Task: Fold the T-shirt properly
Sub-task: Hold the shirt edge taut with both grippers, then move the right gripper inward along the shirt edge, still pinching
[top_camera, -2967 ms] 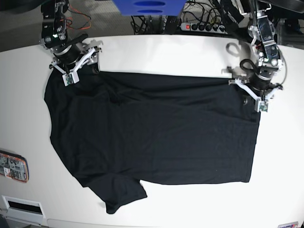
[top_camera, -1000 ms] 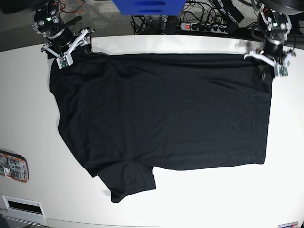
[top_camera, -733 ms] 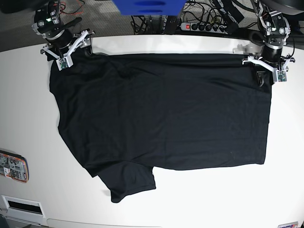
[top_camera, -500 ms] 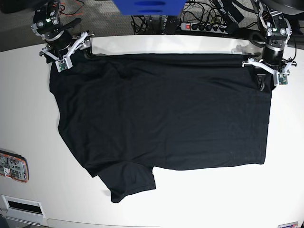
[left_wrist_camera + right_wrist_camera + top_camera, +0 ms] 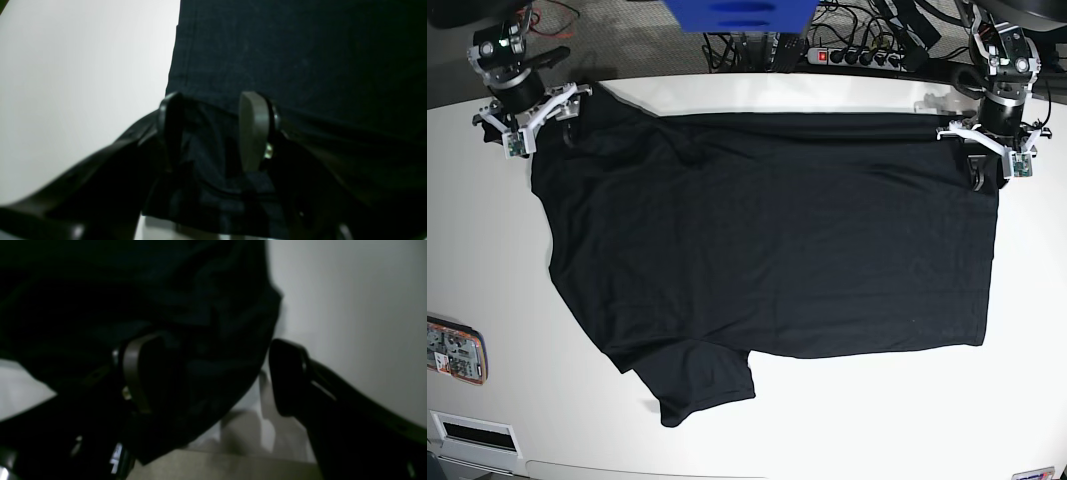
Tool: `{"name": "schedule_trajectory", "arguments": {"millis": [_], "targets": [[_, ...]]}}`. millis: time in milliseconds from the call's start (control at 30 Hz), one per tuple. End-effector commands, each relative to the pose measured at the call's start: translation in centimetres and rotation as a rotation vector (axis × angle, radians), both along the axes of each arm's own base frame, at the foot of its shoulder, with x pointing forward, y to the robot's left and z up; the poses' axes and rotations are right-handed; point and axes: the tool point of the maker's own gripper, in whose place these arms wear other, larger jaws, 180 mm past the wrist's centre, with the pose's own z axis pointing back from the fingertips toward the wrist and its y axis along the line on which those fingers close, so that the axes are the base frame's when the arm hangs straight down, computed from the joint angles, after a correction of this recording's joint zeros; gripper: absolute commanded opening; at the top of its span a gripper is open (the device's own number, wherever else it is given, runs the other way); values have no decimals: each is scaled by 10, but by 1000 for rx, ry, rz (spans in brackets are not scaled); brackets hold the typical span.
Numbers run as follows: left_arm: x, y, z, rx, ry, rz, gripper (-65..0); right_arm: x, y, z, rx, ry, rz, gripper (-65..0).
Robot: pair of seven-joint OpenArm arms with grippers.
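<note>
Since half a second ago, your right gripper (image 5: 527, 125) has shifted outward toward the table's far corner, leaving the T-shirt (image 5: 767, 240) where it lay; your left gripper (image 5: 992, 155) has held its place. The T-shirt lies spread flat on the white table (image 5: 857, 420), one sleeve pointing toward the near edge. In the right wrist view, the right gripper's (image 5: 206, 376) jaws stand wide apart with fabric draped between them. In the left wrist view, the left gripper's (image 5: 213, 130) fingers (image 5: 252, 130) stand partly apart over the hem corner; you cannot tell whether they pinch it.
</note>
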Motion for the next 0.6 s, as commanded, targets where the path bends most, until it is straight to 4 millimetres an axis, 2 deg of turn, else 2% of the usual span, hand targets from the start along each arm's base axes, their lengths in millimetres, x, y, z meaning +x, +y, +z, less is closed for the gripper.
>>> {"name": "schedule_trajectory", "arguments": {"millis": [0, 233, 400, 567], "targets": [[4, 1, 10, 11, -34, -7, -386, 0, 6, 7, 10, -28, 39, -189], [5, -6, -3, -10, 40, -16, -386, -5, 65, -3, 129, -14, 171, -189], [7, -16, -5, -24, 43, -39, -386, -6, 82, -4, 144, -2, 254, -189], [8, -18, -6, -27, 44, -43, -386, 1, 106, -3, 186, -20, 303, -189]]}}
